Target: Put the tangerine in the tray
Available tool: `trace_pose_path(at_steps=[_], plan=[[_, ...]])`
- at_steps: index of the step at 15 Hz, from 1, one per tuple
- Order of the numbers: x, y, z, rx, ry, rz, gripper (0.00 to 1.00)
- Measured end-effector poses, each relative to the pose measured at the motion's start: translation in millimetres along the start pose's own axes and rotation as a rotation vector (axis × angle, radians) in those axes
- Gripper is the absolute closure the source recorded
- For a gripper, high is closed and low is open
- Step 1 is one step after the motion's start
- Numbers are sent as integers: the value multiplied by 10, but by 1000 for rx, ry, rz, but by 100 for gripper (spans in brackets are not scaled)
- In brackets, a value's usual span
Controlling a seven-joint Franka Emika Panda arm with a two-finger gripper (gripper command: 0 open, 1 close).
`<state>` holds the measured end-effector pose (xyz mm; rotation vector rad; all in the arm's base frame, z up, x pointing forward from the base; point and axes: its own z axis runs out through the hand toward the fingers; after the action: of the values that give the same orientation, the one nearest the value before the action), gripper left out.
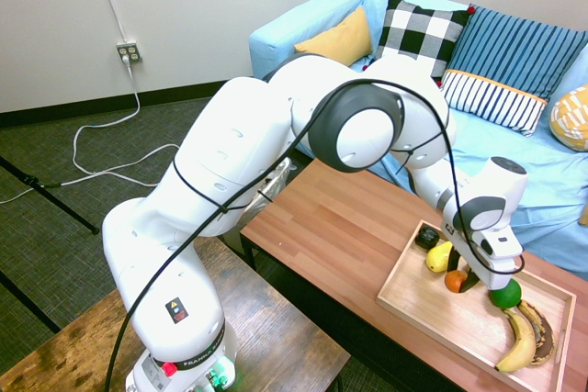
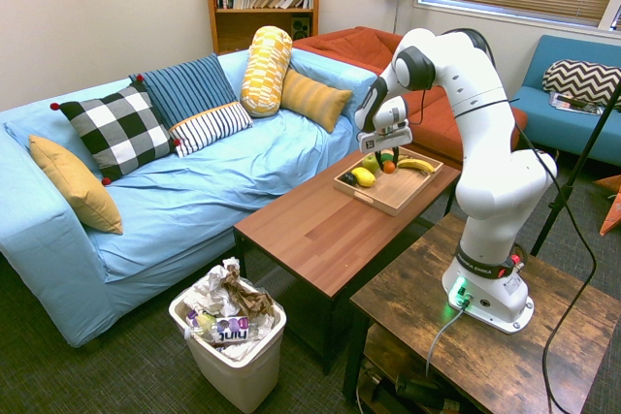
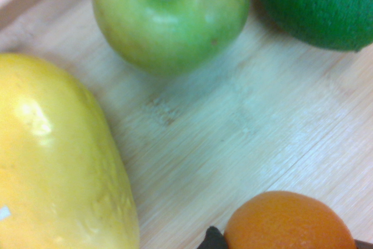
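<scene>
Tray (image 1: 432, 314) rims stand low all round, and its bare wood runs widest along the near side, away from the sofa (image 1: 514, 149). Taking the tray as landmark, left to right in the first exterior view: a small dark object (image 1: 425, 240) sits in its far corner, a yellow fruit (image 1: 439, 256) just beside that, then the tangerine (image 1: 455, 281), a green lime (image 1: 504, 295), and a banana (image 1: 521, 341) beside a browner banana (image 1: 542, 332) by the right rim. The wrist view adds a green apple (image 3: 170, 17) between yellow fruit and lime, with open board between them and the tangerine. The white arm reaches out from the left over the coffee table (image 1: 340, 227), wrist bent steeply down above the tray. The gripper (image 1: 466, 280) is clenched on the tangerine, low over the tray's floor; contact with the board cannot be told.
</scene>
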<state>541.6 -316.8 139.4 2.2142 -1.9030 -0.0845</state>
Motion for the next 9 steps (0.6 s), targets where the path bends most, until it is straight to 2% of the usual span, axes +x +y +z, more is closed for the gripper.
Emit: trace_pose_path(at_steps=[3, 4, 9], plan=[[-56, 17, 326, -23, -8, 3, 100], [-64, 22, 382, -25, -10, 5, 0], [-46, 38, 415, -18, -23, 16, 0]])
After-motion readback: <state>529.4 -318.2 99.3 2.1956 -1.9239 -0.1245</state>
